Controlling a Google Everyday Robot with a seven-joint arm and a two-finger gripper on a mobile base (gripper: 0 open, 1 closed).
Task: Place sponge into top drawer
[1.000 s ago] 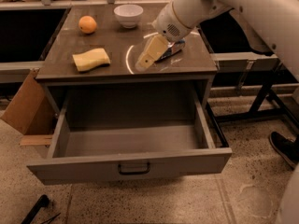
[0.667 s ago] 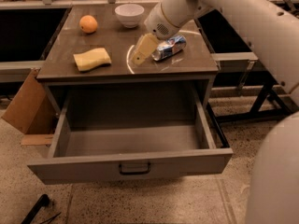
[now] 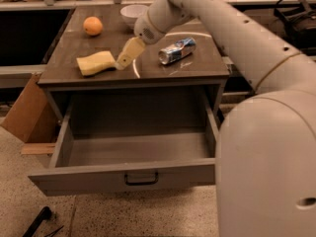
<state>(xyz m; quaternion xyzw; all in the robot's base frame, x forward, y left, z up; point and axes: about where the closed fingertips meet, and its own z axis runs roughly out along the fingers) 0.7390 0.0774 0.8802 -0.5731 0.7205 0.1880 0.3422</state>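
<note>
On the counter (image 3: 197, 69) the sponge (image 3: 94, 63) lies just left of our claw (image 3: 121, 61), whose spread we cannot tell; a glancing touch may shove it leftward, away from the open top drawer (image 3: 89, 177).

No legible text, jaws beside sponge (image 3: 96, 63)

A lab or workshop is suggested by the speckled floor (image 3: 148, 215), the metal-framed benches (image 3: 19, 72), the cardboard (image 3: 27, 112) leant beside the grey drawer cabinet (image 3: 218, 100), and the robot's tool (image 3: 124, 58) held low over its worktop (image 3: 197, 65).
</note>
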